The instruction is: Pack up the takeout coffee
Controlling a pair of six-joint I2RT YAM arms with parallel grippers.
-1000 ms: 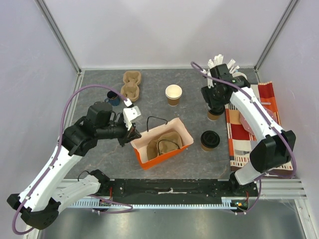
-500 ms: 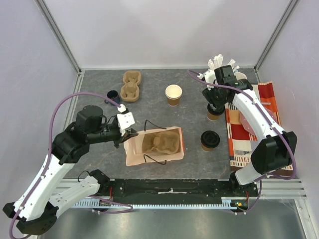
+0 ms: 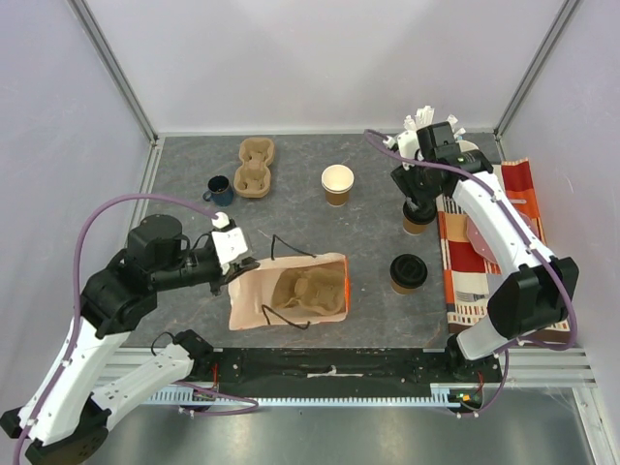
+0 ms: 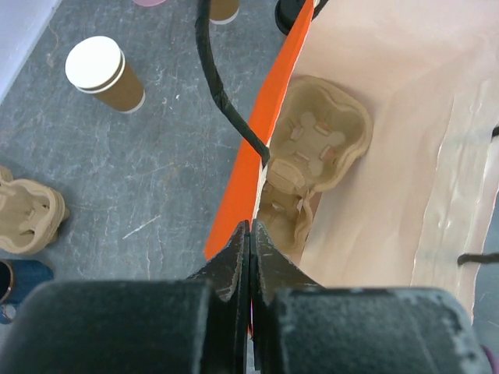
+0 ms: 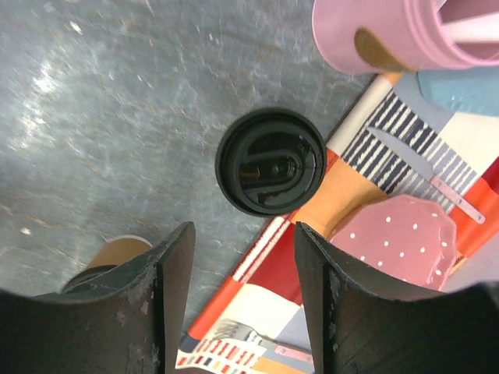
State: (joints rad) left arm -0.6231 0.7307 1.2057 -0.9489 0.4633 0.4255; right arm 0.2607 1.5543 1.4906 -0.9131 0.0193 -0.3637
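Two lidded takeout coffee cups stand by the placemat: one in the open, the other right under my right gripper. In the right wrist view that cup's black lid lies just ahead of the open gripper, with nothing between the fingers. My left gripper is shut on the rim of the orange paper bag, which hangs from it. Its kraft inside holds a pulp cup carrier. The left fingertips pinch the orange edge.
An unlidded kraft cup stands mid-table. A second pulp carrier and a dark blue mug are at the back left. The striped placemat carries a pink dotted plate and a knife; a pink cup stands beside it.
The left gripper has drawn back to the left and risen a little. The bag went with it, tilting as it hangs. The right gripper has barely shifted.
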